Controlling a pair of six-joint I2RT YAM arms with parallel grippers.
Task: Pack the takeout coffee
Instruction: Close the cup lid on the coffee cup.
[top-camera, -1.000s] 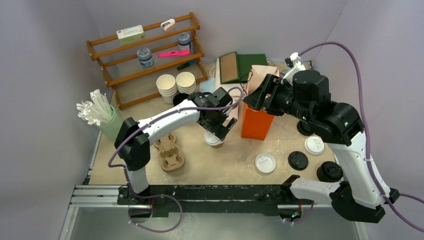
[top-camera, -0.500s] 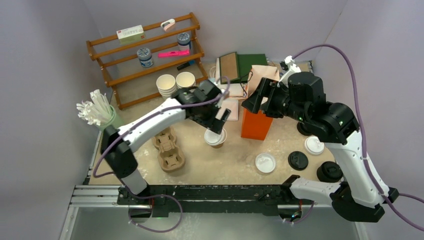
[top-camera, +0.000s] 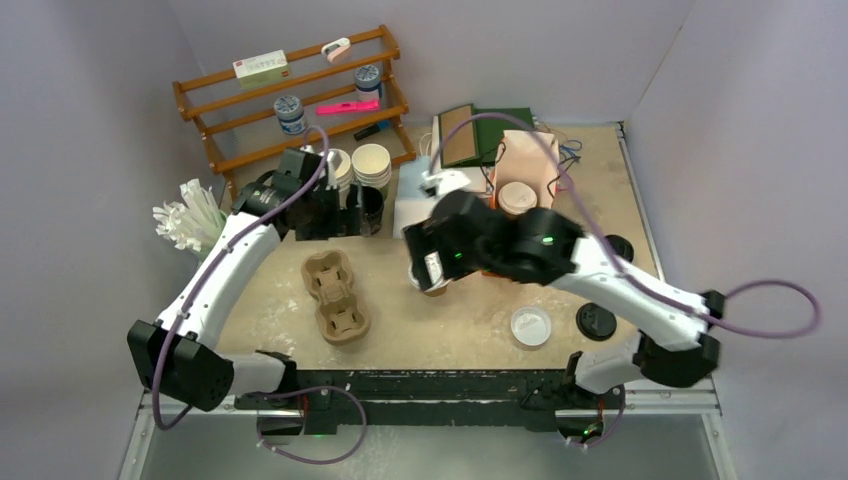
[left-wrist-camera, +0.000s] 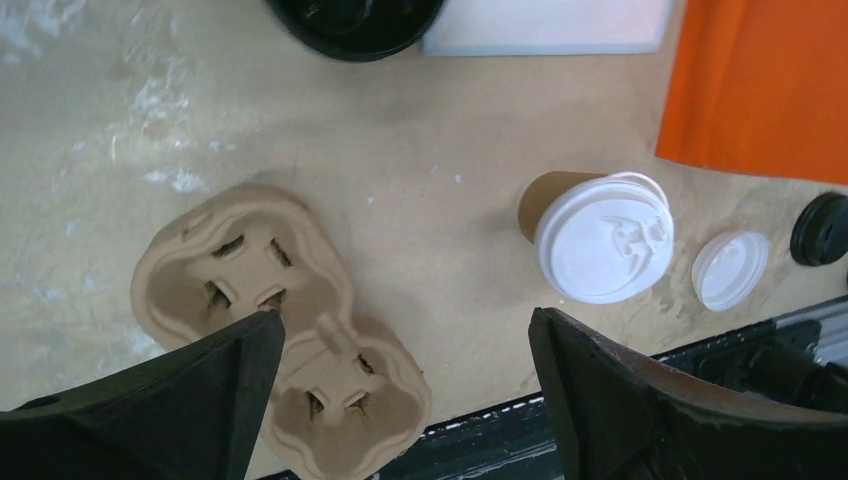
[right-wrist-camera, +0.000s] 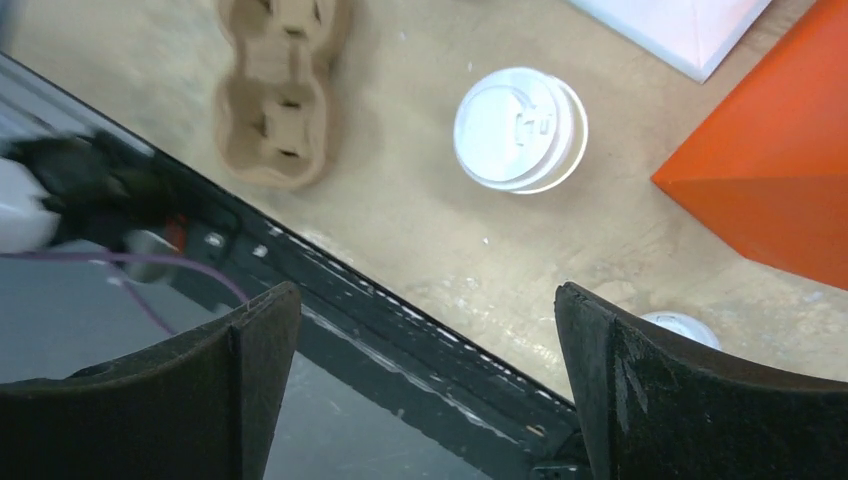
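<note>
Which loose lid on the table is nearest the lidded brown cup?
The white lid, lying flat beside the lidded brown cup; the black lid lies farther off, beyond it.

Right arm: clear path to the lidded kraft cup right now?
Probably yes: the right claw hangs open above the lidded kraft cup, nothing between; the orange bag stands close beside.
</note>
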